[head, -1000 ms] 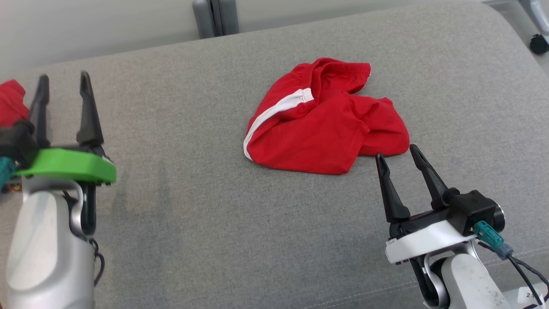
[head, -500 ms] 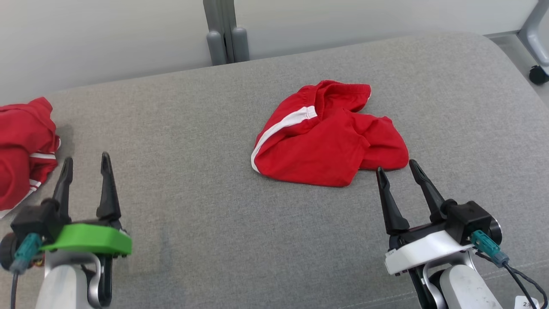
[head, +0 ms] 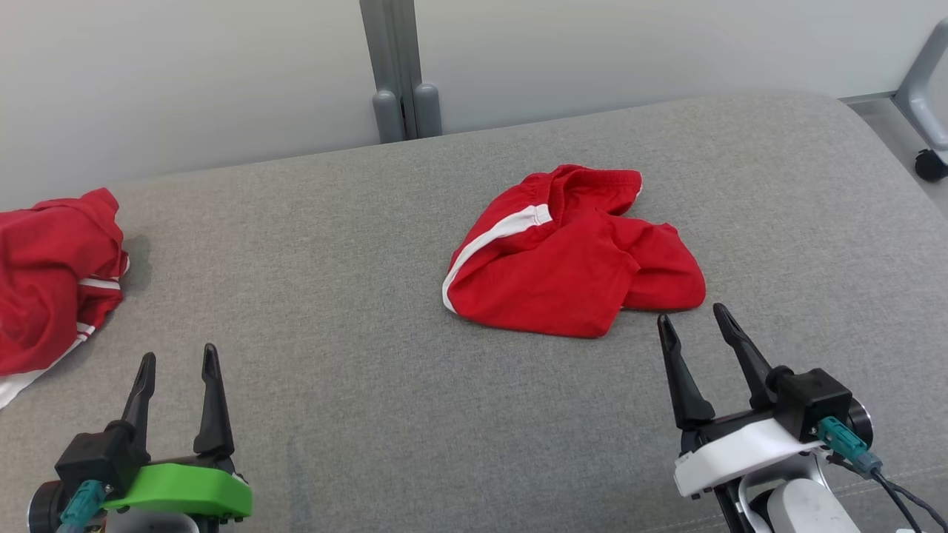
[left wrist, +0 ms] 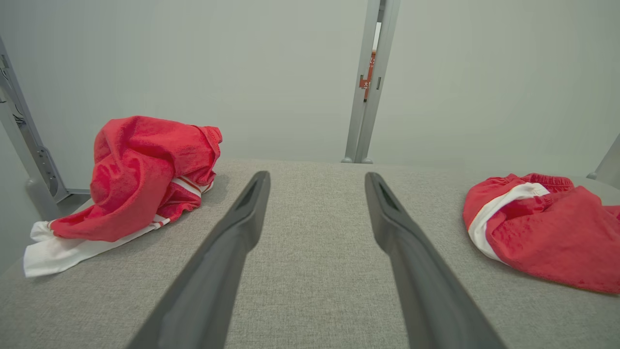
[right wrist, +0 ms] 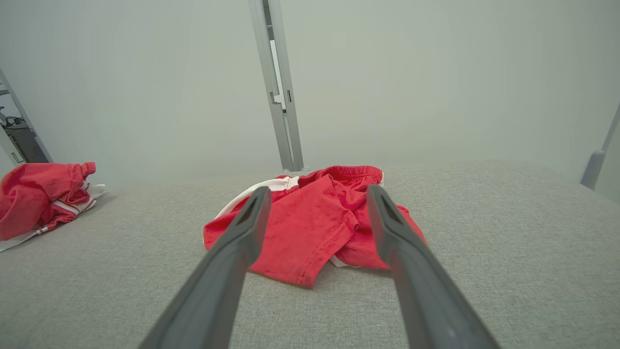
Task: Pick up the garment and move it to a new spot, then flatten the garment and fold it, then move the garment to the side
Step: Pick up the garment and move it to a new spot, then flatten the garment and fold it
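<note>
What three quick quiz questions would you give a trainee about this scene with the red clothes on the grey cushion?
1. True or false: the right gripper is shut on the crumpled red garment in the middle of the grey cushion.
2. Pick one: the second red garment lies A) to the robot's left, B) to the robot's right, C) between the grippers.
3. Fill in: the stripe along the middle garment's edge is ____.
Key: 1 false, its jaws stand open and empty; 2 A; 3 white.
</note>
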Available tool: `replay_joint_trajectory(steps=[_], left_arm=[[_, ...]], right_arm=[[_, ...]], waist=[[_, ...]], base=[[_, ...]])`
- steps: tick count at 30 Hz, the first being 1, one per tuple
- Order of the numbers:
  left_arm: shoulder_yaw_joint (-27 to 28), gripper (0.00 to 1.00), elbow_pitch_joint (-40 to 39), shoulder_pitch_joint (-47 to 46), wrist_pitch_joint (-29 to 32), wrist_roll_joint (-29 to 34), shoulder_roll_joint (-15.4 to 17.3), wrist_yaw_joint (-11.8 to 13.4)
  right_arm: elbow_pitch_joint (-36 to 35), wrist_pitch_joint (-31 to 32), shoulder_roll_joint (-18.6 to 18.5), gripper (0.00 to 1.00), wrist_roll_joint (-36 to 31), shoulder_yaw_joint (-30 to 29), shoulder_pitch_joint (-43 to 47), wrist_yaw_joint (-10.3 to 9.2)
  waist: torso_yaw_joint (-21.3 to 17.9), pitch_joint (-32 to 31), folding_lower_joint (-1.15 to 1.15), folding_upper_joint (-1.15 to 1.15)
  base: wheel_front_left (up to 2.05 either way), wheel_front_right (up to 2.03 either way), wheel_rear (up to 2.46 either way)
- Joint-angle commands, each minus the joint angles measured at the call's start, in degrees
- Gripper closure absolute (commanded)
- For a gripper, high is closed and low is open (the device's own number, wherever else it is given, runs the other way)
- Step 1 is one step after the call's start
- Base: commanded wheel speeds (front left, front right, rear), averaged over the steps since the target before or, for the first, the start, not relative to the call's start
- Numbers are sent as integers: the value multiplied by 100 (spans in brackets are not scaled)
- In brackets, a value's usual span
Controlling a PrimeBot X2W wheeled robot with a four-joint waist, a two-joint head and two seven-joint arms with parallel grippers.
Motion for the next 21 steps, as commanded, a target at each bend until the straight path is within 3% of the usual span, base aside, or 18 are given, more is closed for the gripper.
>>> replay_joint_trajectory(steps=[1,21], left_arm=[[-9,0,-27,119,-5,63,-14,32],[42,0,88,120,-5,203,-58,32]], right_arm=[[24,-25,-18,0,33,-2,99,-2],[111,-22,-21,0,16,-75,199,-2]], waist=[[13,-27,0,0],[97,-104,0,0]], base=[[0,0,0],[0,0,0]])
